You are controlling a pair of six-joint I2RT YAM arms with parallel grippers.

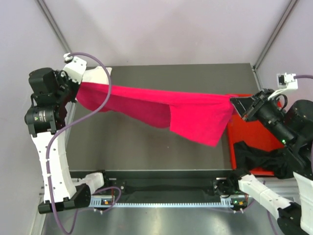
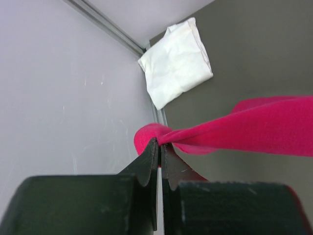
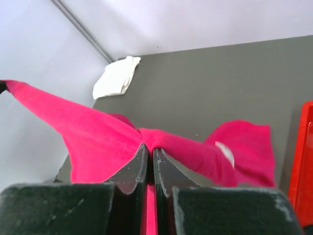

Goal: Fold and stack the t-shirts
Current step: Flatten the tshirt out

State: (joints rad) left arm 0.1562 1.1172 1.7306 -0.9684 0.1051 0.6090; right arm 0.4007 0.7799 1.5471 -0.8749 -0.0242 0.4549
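Aloft, pink t-shirt [image 1: 186, 115] spans left fingers [image 2: 146, 164] and right fingers [image 3: 132, 171], both clamping it.

You have a red plastic bin [image 1: 254, 128] at the right end of the dark grey tabletop [image 1: 146, 154], with pale walls [image 1: 171, 29] behind.

My left arm [image 1: 49, 161] rises from its base along the left side, elbow high, with the wrist bent inward at the top. My left tool [image 1: 78, 88] is up in the air, and its two dark fingers [image 2: 146, 161] are pressed together on a pinch of the pink t-shirt [image 1: 195, 115]. My right arm [image 1: 279, 125] runs out to the right from its base, then the black forearm reaches back inward. My right tool [image 1: 234, 104] is raised too, its fingers [image 3: 129, 171] closed tight on the shirt's other end. The two tools are well apart, pointing toward each other.
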